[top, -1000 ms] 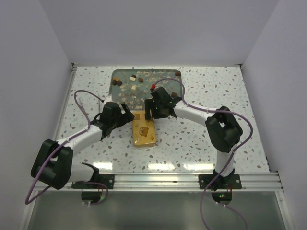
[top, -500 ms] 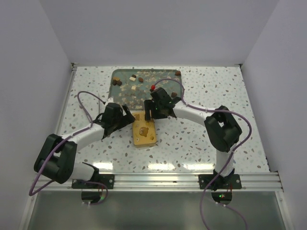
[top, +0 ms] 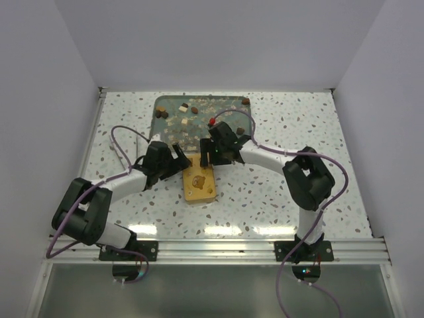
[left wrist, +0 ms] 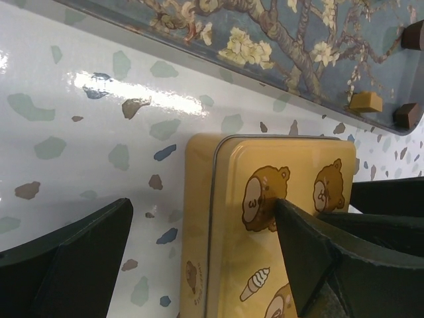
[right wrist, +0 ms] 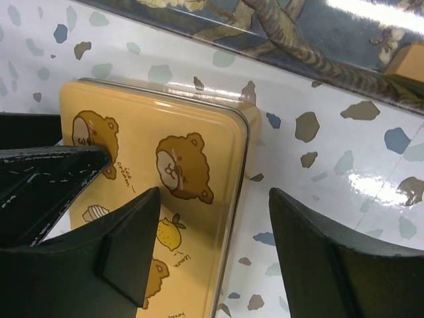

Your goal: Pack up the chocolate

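The gold tin point(top: 200, 183), lid shut and printed with bears, lies on the table between both arms. The chocolate pieces point(top: 159, 113), dark brown and cream, lie scattered on the blue floral tray point(top: 156, 101) behind the tin. My left gripper point(top: 181, 159) is open and empty, its jaws straddling the tin's point(left wrist: 298, 172) far left edge point(left wrist: 205, 258). My right gripper point(top: 205, 154) is open and empty, straddling the tin's point(right wrist: 152, 132) far right edge point(right wrist: 228, 252). A cream piece point(left wrist: 366, 101) and a dark piece point(left wrist: 405, 114) show on the tray in the left wrist view.
The tray's near rim point(left wrist: 199, 56) runs just behind the tin. The left gripper's finger point(right wrist: 46, 172) lies over the tin in the right wrist view. Printed pale blossoms decorate the tray. White walls enclose the speckled table point(top: 298, 132).
My left arm has swung in toward the tin, its elbow moving right and its gripper lowering open over the tin's left edge. The right arm and tin have hardly moved.
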`<action>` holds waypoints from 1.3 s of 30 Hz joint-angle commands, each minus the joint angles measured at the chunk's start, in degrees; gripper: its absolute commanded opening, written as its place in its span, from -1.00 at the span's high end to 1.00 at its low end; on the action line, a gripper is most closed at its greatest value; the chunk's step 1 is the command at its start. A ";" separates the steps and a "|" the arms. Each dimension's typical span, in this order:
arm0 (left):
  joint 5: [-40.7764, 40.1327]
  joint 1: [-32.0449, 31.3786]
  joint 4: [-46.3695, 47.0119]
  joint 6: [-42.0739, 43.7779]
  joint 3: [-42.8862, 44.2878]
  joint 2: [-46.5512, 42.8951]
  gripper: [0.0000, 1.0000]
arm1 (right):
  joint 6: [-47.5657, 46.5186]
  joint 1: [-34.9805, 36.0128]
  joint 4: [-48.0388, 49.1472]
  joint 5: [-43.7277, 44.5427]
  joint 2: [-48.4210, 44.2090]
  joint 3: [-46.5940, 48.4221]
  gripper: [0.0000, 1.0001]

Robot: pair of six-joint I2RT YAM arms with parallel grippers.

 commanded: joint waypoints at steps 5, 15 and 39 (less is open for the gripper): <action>3.49 -1.31 1.92 3.64 -0.16 2.47 -0.85 | 1.56 -0.16 -3.89 1.37 -3.40 -6.02 -0.38; 6.57 -5.18 6.85 4.87 0.89 3.69 -0.84 | 3.23 -0.16 -3.89 1.28 -5.87 -8.57 -0.38; -3.44 -2.11 -8.70 13.74 6.43 -11.67 -1.00 | -2.74 -2.09 -9.86 2.86 -19.83 -2.77 -0.55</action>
